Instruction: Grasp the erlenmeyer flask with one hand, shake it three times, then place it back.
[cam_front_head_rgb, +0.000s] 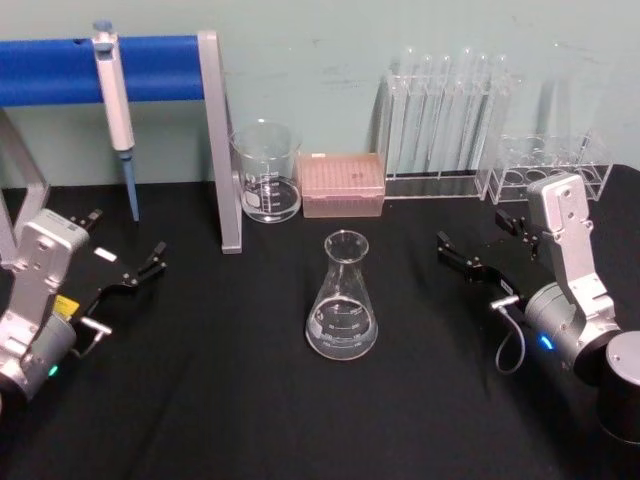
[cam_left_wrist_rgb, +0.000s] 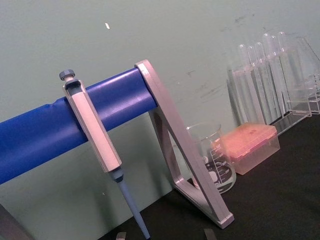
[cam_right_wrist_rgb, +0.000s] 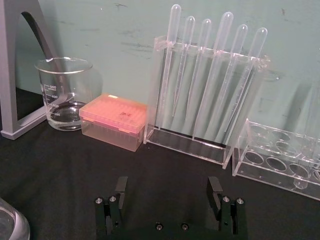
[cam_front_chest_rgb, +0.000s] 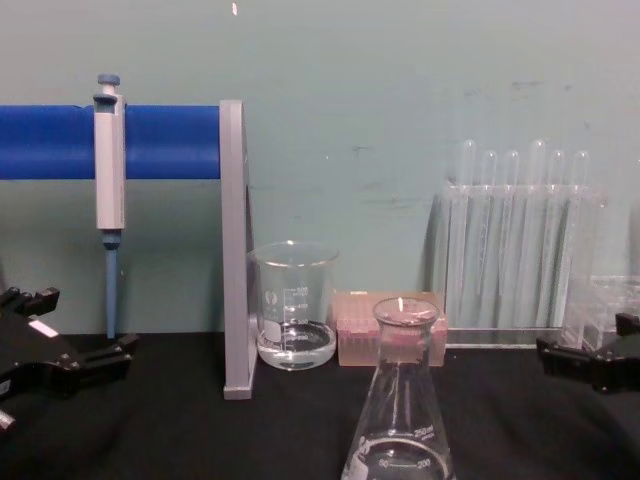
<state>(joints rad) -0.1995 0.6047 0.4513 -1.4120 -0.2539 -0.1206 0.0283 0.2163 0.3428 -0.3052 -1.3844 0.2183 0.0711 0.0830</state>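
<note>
The erlenmeyer flask (cam_front_head_rgb: 342, 297) sits upright mid-table on the black cloth (cam_front_head_rgb: 220, 400), nothing touching it. Right gripper (cam_front_head_rgb: 477, 264) is off to its right, jaws spread wide and empty, well apart from the glass. Left gripper (cam_front_head_rgb: 128, 267) is parked far left, also spread, near the pipette (cam_front_head_rgb: 116, 110) stand. Behind the flask: beaker (cam_front_head_rgb: 266, 171) and pink tip box (cam_front_head_rgb: 343, 184). My worry is that the glass is slick and conical, so a pinch low on the slope could squirt it out or tip it; going for the neck looks safer.
</note>
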